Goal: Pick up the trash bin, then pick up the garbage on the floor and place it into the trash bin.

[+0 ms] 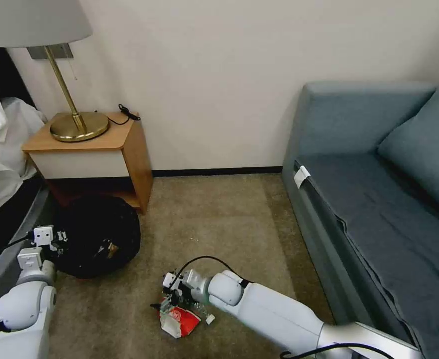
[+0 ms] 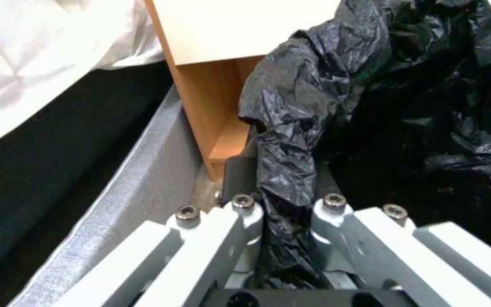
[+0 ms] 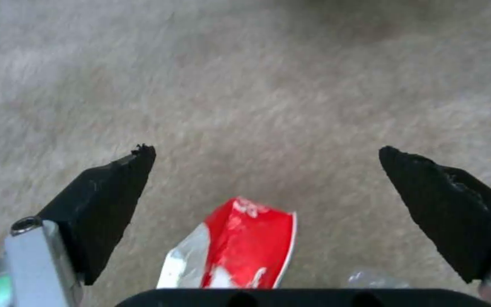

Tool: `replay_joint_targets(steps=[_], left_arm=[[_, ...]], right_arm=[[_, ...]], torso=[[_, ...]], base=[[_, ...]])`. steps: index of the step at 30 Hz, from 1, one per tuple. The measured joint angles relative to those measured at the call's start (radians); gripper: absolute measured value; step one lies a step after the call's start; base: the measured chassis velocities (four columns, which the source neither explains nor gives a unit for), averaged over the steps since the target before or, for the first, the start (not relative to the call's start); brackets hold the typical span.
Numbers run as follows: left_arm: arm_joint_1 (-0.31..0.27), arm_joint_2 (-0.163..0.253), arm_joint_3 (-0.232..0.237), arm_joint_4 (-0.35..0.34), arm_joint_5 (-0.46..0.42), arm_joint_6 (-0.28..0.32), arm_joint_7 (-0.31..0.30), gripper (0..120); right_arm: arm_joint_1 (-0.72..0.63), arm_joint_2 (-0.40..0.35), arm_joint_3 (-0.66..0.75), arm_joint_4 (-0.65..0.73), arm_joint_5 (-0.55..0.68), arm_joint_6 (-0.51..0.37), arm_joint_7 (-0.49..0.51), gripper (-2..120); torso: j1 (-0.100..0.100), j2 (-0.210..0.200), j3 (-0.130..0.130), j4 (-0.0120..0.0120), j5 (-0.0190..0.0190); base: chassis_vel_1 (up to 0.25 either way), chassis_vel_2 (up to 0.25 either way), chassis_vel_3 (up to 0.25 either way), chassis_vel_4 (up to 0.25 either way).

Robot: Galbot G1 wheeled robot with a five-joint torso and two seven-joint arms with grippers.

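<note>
While the left gripper (image 2: 282,200) pinches the bag-lined rim of the trash bin (image 1: 97,234) at ten o'clock on the carpet, the right gripper (image 3: 265,170), spread wide over the red-and-white pack (image 3: 234,247) at six o'clock, should drop straight down before squeezing.

Our glossy white rounded arms (image 1: 264,306) carry black cables (image 1: 199,260); silver-screwed grey gripper links (image 2: 211,238) end in black wedge pads (image 3: 109,200).
</note>
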Motion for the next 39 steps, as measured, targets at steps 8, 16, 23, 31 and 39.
replay_joint_targets(steps=[8,16,23,31,39], left_arm=[[0.002,-0.011,-0.002,-0.017,0.001,0.001,-0.001,4],[0.009,-0.021,-0.011,-0.027,0.002,0.002,-0.003,4],[0.012,-0.031,-0.012,-0.032,0.003,0.002,-0.004,4],[0.011,-0.035,-0.01,-0.039,0.006,0.002,-0.005,4],[0.006,-0.036,-0.012,-0.034,0.003,-0.002,-0.005,4]], right_arm=[[0.013,0.001,-0.056,-0.019,0.022,-0.004,-0.002,100],[0.0,0.031,-0.092,-0.079,0.012,0.005,-0.003,100],[-0.005,0.042,-0.097,-0.133,-0.015,0.028,-0.008,100],[-0.009,0.062,-0.098,-0.197,-0.033,0.047,-0.016,100],[-0.012,0.075,-0.083,-0.232,-0.036,0.057,-0.026,100]], torso=[[0.0,0.0,0.0,-0.0002,0.0],[0.0,0.0,0.0,-0.0001,-0.0001],[0.0,0.0,0.0,-0.0002,-0.0001],[0.0,0.0,0.0,-0.0002,-0.0001],[0.0,0.0,0.0,-0.0002,0.0001]], base=[[0.0,0.0,0.0,0.0],[0.0,0.0,0.0,0.0],[0.0,0.0,0.0,0.0],[0.0,0.0,0.0,0.0],[0.0,0.0,0.0,0.0]])
